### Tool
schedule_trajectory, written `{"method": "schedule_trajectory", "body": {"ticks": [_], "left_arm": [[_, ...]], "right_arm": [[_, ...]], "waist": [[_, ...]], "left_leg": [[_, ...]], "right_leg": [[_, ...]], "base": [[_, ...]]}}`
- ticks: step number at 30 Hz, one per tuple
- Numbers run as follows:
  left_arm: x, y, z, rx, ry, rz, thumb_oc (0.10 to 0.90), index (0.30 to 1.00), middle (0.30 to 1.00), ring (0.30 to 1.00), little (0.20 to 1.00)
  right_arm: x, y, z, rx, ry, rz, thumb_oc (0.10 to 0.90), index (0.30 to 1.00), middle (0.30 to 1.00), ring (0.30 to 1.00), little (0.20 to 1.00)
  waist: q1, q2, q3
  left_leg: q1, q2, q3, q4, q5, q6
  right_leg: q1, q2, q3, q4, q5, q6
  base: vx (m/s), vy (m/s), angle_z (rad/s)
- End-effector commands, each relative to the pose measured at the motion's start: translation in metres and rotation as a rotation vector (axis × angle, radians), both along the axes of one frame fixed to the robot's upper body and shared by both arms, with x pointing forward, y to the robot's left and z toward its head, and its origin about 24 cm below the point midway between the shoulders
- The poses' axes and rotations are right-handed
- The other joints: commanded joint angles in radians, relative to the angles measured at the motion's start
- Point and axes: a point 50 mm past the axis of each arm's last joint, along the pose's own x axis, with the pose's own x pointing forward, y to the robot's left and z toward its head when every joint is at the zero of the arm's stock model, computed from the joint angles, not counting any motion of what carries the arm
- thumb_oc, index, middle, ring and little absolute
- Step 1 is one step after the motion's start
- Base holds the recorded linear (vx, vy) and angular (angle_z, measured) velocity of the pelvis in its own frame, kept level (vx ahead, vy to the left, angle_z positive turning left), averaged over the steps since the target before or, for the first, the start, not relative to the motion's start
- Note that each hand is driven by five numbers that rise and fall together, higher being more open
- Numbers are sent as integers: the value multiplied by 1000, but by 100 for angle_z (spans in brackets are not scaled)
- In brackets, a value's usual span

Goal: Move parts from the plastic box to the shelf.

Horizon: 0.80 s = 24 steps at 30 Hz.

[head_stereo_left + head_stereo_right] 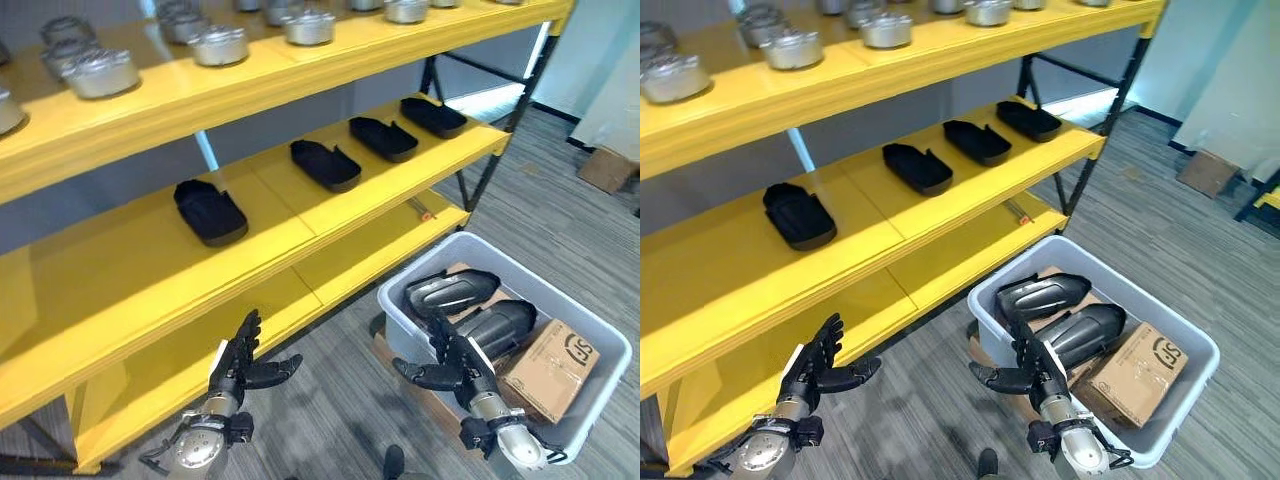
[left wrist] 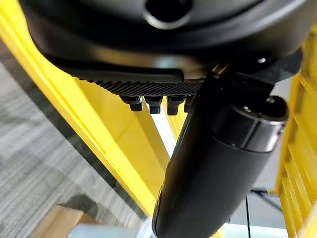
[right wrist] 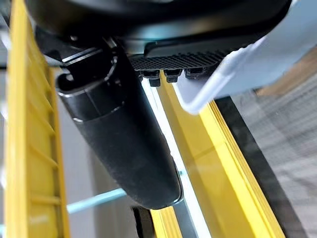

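the parts to be moved lie in the plastic box (image 1: 600, 345) on the floor, to the right of the yellow shelf (image 1: 330, 215): two dark moulded shells, the upper part (image 1: 450, 292) near the box's back wall and the lower part (image 1: 497, 327) just beside it, resting partly against a cardboard carton (image 1: 553, 368). four similar black parts (image 1: 325, 165) already sit in a row on the middle shelf board, and metal pots (image 1: 220, 45) stand on the top board.

the shells look like rigid plastic covers, glossy and curved, so probably light but slippery. a grip across the narrow waist or over a long edge, thumb beneath and fingers on top, seems safest; a pinch on the rounded crown would likely slide off. they do not look fragile, though the gloss could scuff.

the right hand (image 1: 458, 372) hovers over the near rim of the box, close to the lower part. its fingers are straight and spread with the thumb out to the side, and it holds nothing. the left hand (image 1: 240, 365) is raised in front of the lowest shelf board, fingers also extended and empty, thumb pointing towards the box.
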Motion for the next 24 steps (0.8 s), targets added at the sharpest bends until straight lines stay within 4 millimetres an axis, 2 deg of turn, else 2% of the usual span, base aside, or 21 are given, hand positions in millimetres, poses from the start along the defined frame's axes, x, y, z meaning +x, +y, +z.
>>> {"method": "schedule_trajectory", "body": {"ticks": [1,2,6,8,9,10,11,12,13,14,15,16,17,18,19,20,21,22,23,24], "left_arm": [[23,-5,39,-35,-241,-28,900,1000,1000,1000,1000],[25,-6,40,-39,-246,-36,900,1000,1000,1000,1000],[28,-8,42,-40,-256,-48,900,1000,1000,1000,1000],[33,-13,44,-45,-268,-68,900,1000,1000,1000,1000],[36,-15,46,-49,-273,-76,900,1000,1000,1000,1000],[39,-18,46,-58,-277,-81,900,1000,1000,1000,1000],[39,-19,46,-58,-277,-81,900,1000,1000,1000,1000],[40,-21,47,-62,-277,-87,900,1000,1000,1000,1000],[41,-24,46,-68,-275,-98,900,1000,1000,1000,1000],[42,-29,47,-78,-275,-119,900,1000,1000,1000,1000],[42,-29,47,-77,-275,-120,900,1000,1000,1000,1000],[42,-31,48,-78,-277,-128,900,1000,1000,1000,1000],[43,-32,49,-83,-283,-129,900,1000,1000,1000,1000],[43,-32,49,-86,-282,-127,900,1000,1000,1000,1000],[42,-31,49,-87,-283,-120,900,1000,1000,1000,1000],[39,-27,49,-85,-289,-101,900,1000,1000,1000,1000],[39,-27,49,-85,-289,-101,900,1000,1000,1000,1000],[39,-26,51,-88,-301,-89,900,1000,1000,1000,1000],[39,-26,51,-88,-301,-89,900,1000,1000,1000,1000],[41,-27,53,-93,-319,-81,900,1000,1000,1000,1000]], "right_arm": [[18,-7,48,9,-292,-46,900,1000,1000,1000,1000],[18,-11,48,-7,-293,-60,900,1000,1000,1000,1000],[17,-15,48,-25,-293,-73,900,1000,1000,1000,1000],[14,-21,51,-33,-307,-90,900,1000,1000,1000,1000],[14,-22,52,-33,-311,-95,900,1000,1000,1000,1000],[12,-26,53,-50,-315,-107,900,1000,1000,1000,1000],[12,-26,53,-51,-316,-107,900,1000,1000,1000,1000],[11,-27,53,-67,-316,-108,900,1000,1000,1000,1000],[12,-29,53,-80,-314,-106,900,1000,1000,1000,1000],[12,-30,55,-84,-320,-115,900,1000,1000,1000,1000],[12,-30,55,-84,-320,-116,900,1000,1000,1000,1000],[13,-32,57,-98,-329,-121,900,1000,1000,1000,1000],[14,-33,58,-106,-334,-125,900,1000,1000,1000,1000],[15,-33,58,-116,-335,-129,900,1000,1000,1000,1000],[17,-32,58,-123,-339,-124,900,1000,1000,1000,1000],[19,-32,57,-142,-337,-117,900,1000,1000,1000,1000],[19,-32,58,-141,-338,-117,900,1000,1000,1000,1000],[22,-32,56,-208,-328,-95,900,1000,1000,1000,1000],[22,-32,56,-208,-328,-95,900,1000,1000,1000,1000],[27,-30,57,-244,-342,-77,900,1000,1000,1000,1000]], "waist": [[-4,-12,-24],[-18,-3,-24],[-28,5,-24],[-47,12,-22],[-50,13,-19],[-53,15,-8],[-53,17,-7],[-52,14,4],[-45,9,15],[-36,5,28],[-37,5,28],[-33,3,33],[-26,-3,37],[-15,-8,36],[-6,-14,35],[7,-15,41],[7,-16,39],[31,-8,52],[31,-8,51],[55,-2,71]], "left_leg": [[1,76,-49,80,-99,-20],[4,91,-45,86,-91,-28],[8,117,-32,103,-81,-42],[9,167,-29,151,-57,-64],[-1,186,-38,180,-39,-71],[-29,240,-70,273,17,-93],[-34,247,-75,281,16,-97],[-53,279,-101,349,50,-105],[-66,288,-139,406,69,-100],[-102,279,-189,458,78,-90],[-106,280,-193,463,76,-90],[-132,252,-243,470,70,-74],[-167,216,-268,455,66,-42],[-209,146,-336,432,27,-21],[-231,101,-377,390,-6,-6],[-235,67,-426,268,-25,-4],[-235,66,-425,262,-19,-4],[-280,33,-508,151,58,-17],[-280,33,-509,149,59,-17],[-344,-5,-595,46,114,-38]], "right_leg": [[31,-45,-6,62,-135,66],[29,-30,10,66,-146,57],[26,-11,26,76,-160,45],[33,27,48,97,-191,15],[37,41,57,103,-203,2],[51,77,70,115,-227,-33],[51,81,69,115,-229,-36],[65,104,79,119,-239,-58],[73,117,93,124,-239,-70],[86,123,99,118,-246,-81],[86,123,97,117,-246,-81],[82,122,106,116,-248,-78],[69,117,114,109,-229,-80],[66,107,131,104,-224,-70],[60,100,149,103,-218,-63],[64,98,177,104,-219,-51],[61,97,177,104,-217,-51],[62,107,200,105,-215,-48],[61,107,199,105,-215,-48],[68,123,231,106,-221,-49]], "base": [[9,-148,-27],[6,-119,-30],[12,-127,-37],[30,-249,-14],[35,-359,-23],[22,-289,-23],[41,-357,-28],[43,-251,-22],[40,-305,-35],[11,-170,-46],[-17,-85,-54],[-92,-33,-37],[-78,-6,-20],[-54,21,-18],[110,77,-26],[93,48,-47],[157,94,-79],[72,54,-68],[163,89,-83],[87,33,-48]]}}
